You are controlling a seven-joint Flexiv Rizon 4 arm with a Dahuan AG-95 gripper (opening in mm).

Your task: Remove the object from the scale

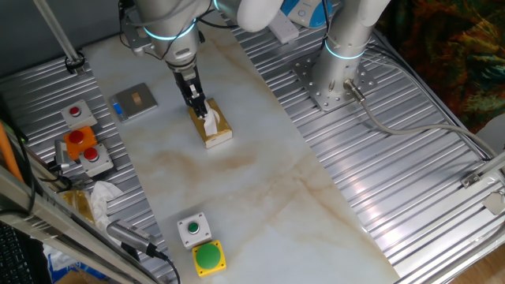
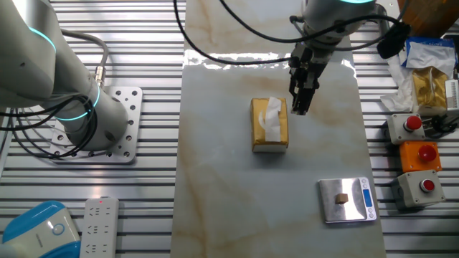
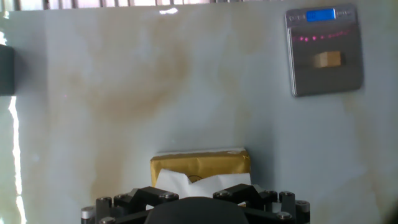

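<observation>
The scale (image 2: 356, 209) is a small flat grey square with a blue strip, lying on the marble table. It also shows in both fixed views (image 1: 146, 106) and at the top right of the hand view (image 3: 323, 81). The object (image 2: 343, 198), a tiny tan block, sits on its platform, seen also in both fixed views (image 1: 137, 98) and the hand view (image 3: 327, 60). My gripper (image 2: 300, 109) hangs above the table beside the tissue box, well away from the scale. Its fingers are wide open and hold nothing. In one fixed view the gripper (image 1: 197, 108) is over the box's far end. The fingertips are hidden in the hand view.
A gold-brown tissue box (image 2: 269, 125) with white tissue lies mid-table, just below my hand (image 3: 199, 165). Grey boxes with red buttons (image 2: 412, 125) and an orange one (image 2: 423, 154) stand beside the scale. A green-button box (image 1: 193, 229) and a yellow one (image 1: 209, 258) sit near the table edge. A second arm's base (image 2: 100, 125) stands on the ribbed side.
</observation>
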